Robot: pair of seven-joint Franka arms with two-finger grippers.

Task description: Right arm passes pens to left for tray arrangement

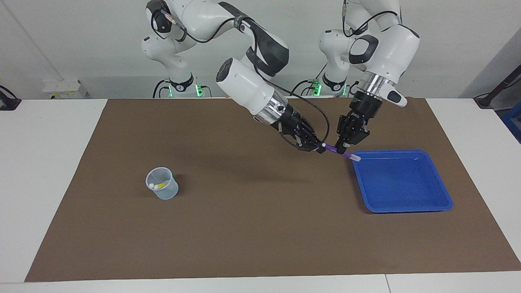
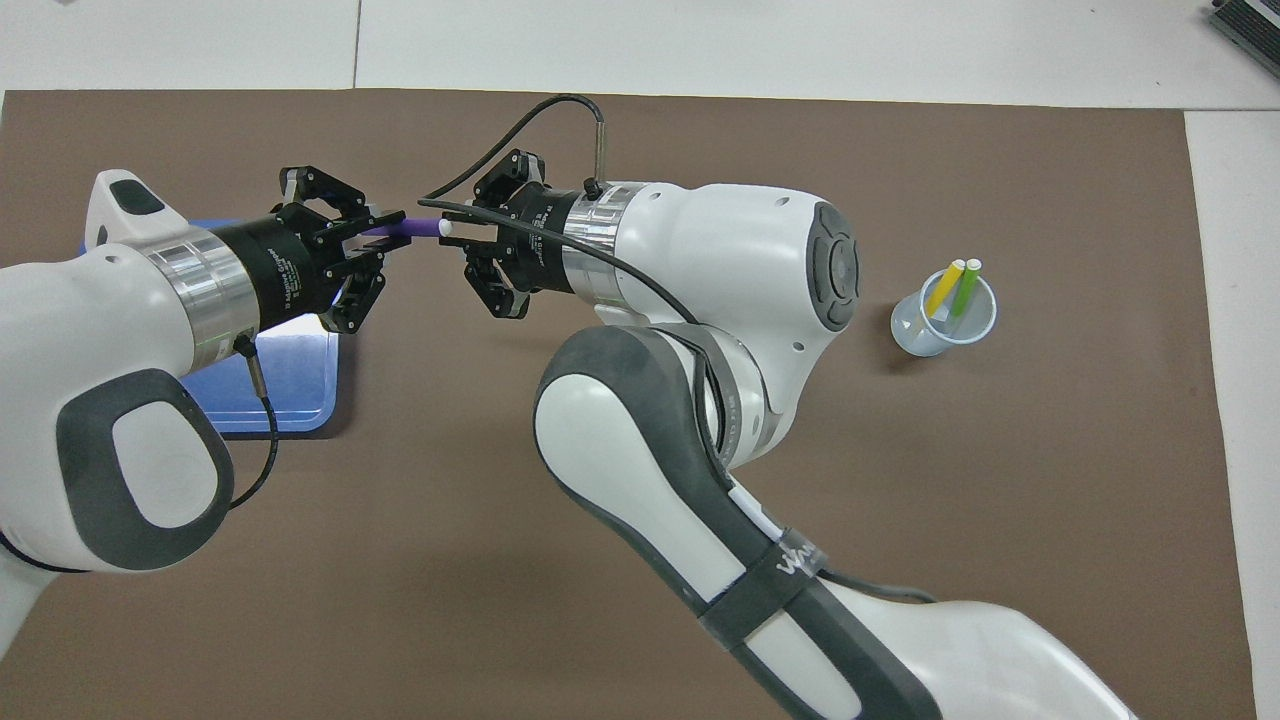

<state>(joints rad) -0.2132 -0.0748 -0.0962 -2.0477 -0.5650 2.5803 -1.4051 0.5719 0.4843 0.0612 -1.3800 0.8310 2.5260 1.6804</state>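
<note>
The purple pen (image 1: 330,148) (image 2: 415,227) hangs in the air between the two grippers, over the mat beside the blue tray's (image 1: 407,209) (image 2: 290,400) corner nearest the robots. My left gripper (image 1: 343,149) (image 2: 385,238) is shut on the pen near its middle. My right gripper (image 1: 315,145) (image 2: 468,240) is shut too, its fingertips on the pen's white end. The yellow pen (image 2: 943,288) (image 1: 161,185) and the green pen (image 2: 965,285) stand in the small translucent cup (image 1: 163,189) (image 2: 940,320). The tray holds nothing.
A brown mat (image 1: 244,228) covers the white table. The cup stands toward the right arm's end of the table and the tray toward the left arm's end.
</note>
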